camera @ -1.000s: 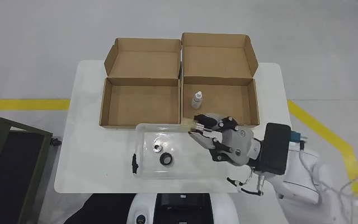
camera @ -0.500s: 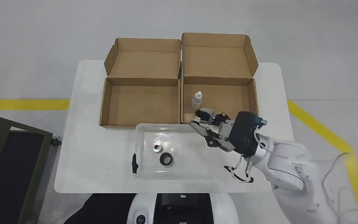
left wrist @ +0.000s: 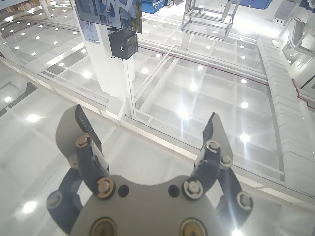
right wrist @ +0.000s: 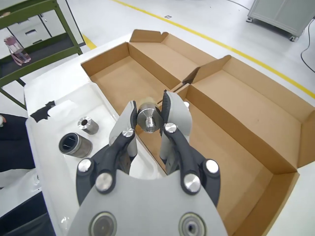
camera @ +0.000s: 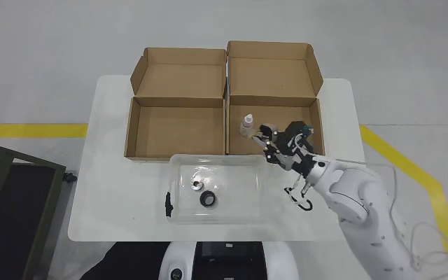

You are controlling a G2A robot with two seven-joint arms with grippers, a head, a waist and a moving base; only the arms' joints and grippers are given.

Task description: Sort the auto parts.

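Observation:
My right gripper [right wrist: 150,106] is shut on a silver metal part with a threaded stud [right wrist: 148,119]. In the top view the right gripper [camera: 264,136] hangs over the near wall of the right cardboard box [camera: 308,122], beside a small white bottle-shaped part [camera: 246,124] lying in that box. A clear tray [camera: 231,210] at the table's front holds a silver bushing [right wrist: 87,125] and a dark-bored cylindrical bearing [right wrist: 75,145]. My left gripper [left wrist: 145,121] points up at a ceiling, open, with nothing between its fingers.
The left cardboard box [camera: 175,129] stands open beside the right one, both with lids folded back. A black scrap [camera: 168,203] lies at the tray's left end. A green shelf frame [right wrist: 37,33] stands off the table's left side.
The right arm has carried the stud part from above the tray's right end back toward the right box, and now reaches over that box's near wall.

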